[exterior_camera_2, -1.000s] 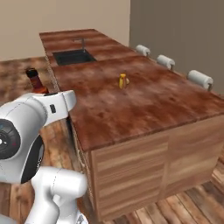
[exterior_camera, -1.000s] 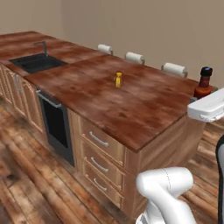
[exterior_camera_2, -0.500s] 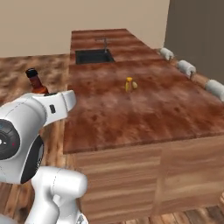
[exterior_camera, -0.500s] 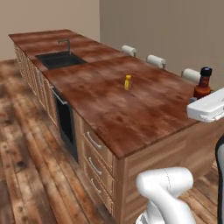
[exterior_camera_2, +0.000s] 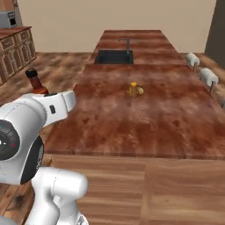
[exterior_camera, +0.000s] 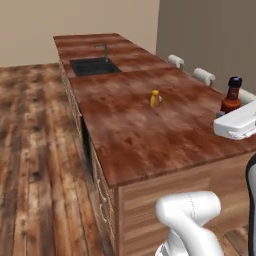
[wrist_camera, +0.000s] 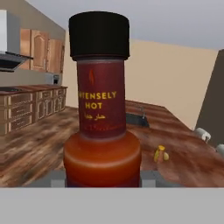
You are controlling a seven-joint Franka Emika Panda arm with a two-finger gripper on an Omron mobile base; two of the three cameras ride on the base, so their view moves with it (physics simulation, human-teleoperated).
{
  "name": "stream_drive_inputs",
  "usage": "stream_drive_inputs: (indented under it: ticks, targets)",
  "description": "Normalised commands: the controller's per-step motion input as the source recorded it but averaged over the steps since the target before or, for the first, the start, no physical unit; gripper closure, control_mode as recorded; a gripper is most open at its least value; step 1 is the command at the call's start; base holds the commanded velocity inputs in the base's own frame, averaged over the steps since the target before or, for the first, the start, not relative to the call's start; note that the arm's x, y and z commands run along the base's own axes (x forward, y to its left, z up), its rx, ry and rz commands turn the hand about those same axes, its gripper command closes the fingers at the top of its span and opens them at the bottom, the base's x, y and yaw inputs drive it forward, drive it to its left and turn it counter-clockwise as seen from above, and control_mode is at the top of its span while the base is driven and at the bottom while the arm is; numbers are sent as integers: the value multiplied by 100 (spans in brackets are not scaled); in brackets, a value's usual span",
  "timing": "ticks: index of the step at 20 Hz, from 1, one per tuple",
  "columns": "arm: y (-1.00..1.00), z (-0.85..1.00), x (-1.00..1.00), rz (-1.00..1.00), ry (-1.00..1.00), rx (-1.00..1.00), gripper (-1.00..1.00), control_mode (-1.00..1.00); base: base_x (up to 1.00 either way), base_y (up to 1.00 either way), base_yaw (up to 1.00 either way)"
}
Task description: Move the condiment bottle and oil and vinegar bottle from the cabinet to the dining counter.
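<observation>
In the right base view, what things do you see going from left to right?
Hot-sauce bottle → black sink → little yellow jar → white stools.

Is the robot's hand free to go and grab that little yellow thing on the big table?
Probably not yet. The hand is already full with the hot-sauce bottle. The little yellow thing stands out on the counter top, with only a small round thing right beside it, so the way looks free once the bottle is put down.
</observation>
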Motion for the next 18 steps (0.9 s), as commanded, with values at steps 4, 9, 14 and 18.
stream_drive_inputs:
  ticks: [4, 9, 14, 18]
  targets:
    - [0, 0, 0, 0, 0, 0, 100, 100, 0, -83, 40]
    - [0, 0, 0, 0, 0, 0, 100, 100, 0, -90, 39]
    - [0, 0, 0, 0, 0, 0, 100, 100, 0, -93, 38]
    - [0, 0, 0, 0, 0, 0, 100, 100, 0, -97, 36]
